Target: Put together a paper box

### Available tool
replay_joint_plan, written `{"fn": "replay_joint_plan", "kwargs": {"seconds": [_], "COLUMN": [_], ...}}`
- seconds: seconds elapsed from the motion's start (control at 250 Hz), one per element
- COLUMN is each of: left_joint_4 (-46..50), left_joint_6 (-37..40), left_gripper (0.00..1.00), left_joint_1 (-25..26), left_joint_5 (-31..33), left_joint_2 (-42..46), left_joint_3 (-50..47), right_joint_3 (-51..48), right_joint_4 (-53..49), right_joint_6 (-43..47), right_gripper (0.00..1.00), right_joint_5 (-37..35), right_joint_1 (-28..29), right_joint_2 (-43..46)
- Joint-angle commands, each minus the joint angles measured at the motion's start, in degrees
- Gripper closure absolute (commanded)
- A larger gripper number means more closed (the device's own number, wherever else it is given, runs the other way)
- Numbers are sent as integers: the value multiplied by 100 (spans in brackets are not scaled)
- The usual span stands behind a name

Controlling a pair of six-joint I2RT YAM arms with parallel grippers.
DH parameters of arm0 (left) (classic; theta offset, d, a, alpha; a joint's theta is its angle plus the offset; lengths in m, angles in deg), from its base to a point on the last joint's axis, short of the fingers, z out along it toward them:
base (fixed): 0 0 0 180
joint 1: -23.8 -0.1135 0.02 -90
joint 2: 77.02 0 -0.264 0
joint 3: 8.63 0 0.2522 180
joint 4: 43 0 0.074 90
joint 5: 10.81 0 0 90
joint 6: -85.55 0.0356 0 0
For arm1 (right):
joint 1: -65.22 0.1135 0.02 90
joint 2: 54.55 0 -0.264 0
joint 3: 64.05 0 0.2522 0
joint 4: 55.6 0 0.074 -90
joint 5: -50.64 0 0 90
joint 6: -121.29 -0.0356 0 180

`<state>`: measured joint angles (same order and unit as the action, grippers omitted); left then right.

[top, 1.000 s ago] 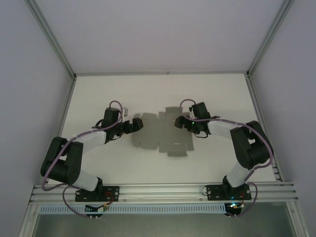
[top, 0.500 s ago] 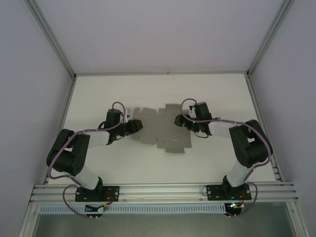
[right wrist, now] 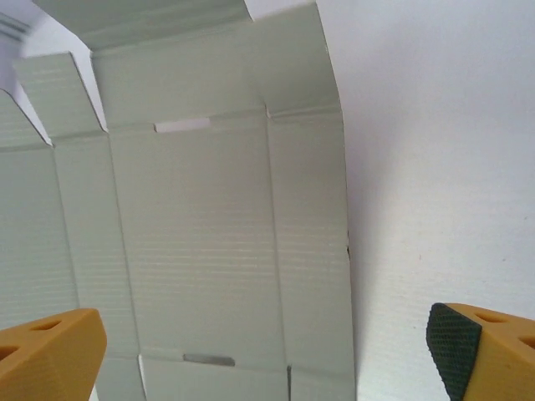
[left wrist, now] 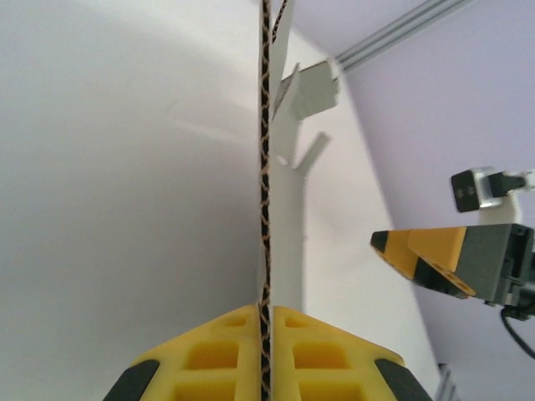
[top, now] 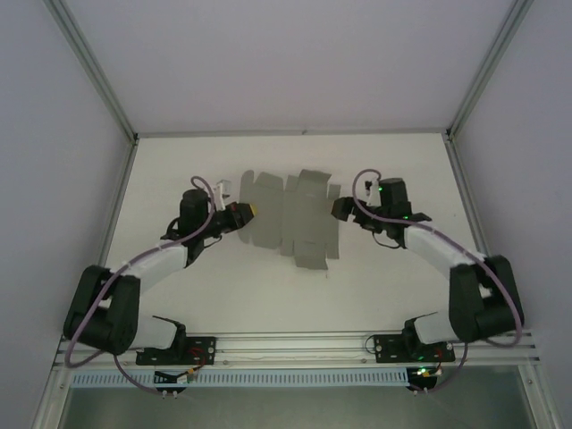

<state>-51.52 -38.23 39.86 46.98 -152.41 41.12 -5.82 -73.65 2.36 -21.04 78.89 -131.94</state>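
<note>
Fingers of the left arm clamp the left edge of the flat paper box mid-desk, right fingers gape wide just beside its right edge, so the one-sided pinch may let thin card slip or crease.

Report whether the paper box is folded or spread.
Spread: the paper box is one unfolded sheet with flaps out, no sides raised.

1 camera looks down from high at the near side onto the whole table, 2 wrist cameras sit close to the paper box, the left edge-on, the right square to it; all 3 share it.
</note>
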Motion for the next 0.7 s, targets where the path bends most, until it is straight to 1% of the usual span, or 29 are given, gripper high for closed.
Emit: {"fn": "replay_joint_plan", "kwargs": {"seconds": [0.0, 0.064, 0.112, 0.188, 0.256, 0.323, 0.375, 0.439, 0.479, 0.575, 0.643, 0.699], "left_joint_4": [199, 478, 545, 302, 75, 67, 7, -64, -110, -294, -271, -207], "left_joint_6": [-146, -162, -234, -471, -734, -830, -909, -1001, -1030, -1139, -1149, -1104], "left_gripper": [100, 100, 100, 100, 100, 100, 100, 100, 100, 100, 100, 100], "left_joint_1": [-8, -10, -6, -11, -14, -6, -11, -10, -13, -10, -8, -7], "left_joint_5": [-225, -184, -148, -258, -390, -518, -609, -666, -699, -730, -689, -653], "left_joint_2": [600, 861, 1046, 1288, 1442, 1527, 1563, 1598, 1625, 1678, 1739, 1780], "left_joint_3": [563, 758, 820, 798, 786, 839, 840, 816, 799, 708, 682, 665], "right_joint_3": [248, 274, 254, 221, 229, 271, 306, 365, 402, 559, 636, 674], "right_joint_4": [-626, -632, -580, -545, -517, -447, -335, -117, 19, 156, 250, 299], "right_joint_6": [-21, -129, -128, 0, 41, 28, 25, -34, -93, -152, -148, -165], "right_gripper": [0, 0, 0, 1, 4, 8, 13, 18, 24, 33, 45, 52], "right_joint_5": [847, 1454, 1768, 1949, 2037, 2184, 2353, 2582, 2720, 3035, 3225, 3335], "right_joint_1": [-398, -680, -806, -840, -848, -857, -862, -853, -852, -857, -857, -860], "right_joint_2": [547, 782, 937, 1143, 1255, 1294, 1294, 1255, 1211, 1049, 967, 929]}}
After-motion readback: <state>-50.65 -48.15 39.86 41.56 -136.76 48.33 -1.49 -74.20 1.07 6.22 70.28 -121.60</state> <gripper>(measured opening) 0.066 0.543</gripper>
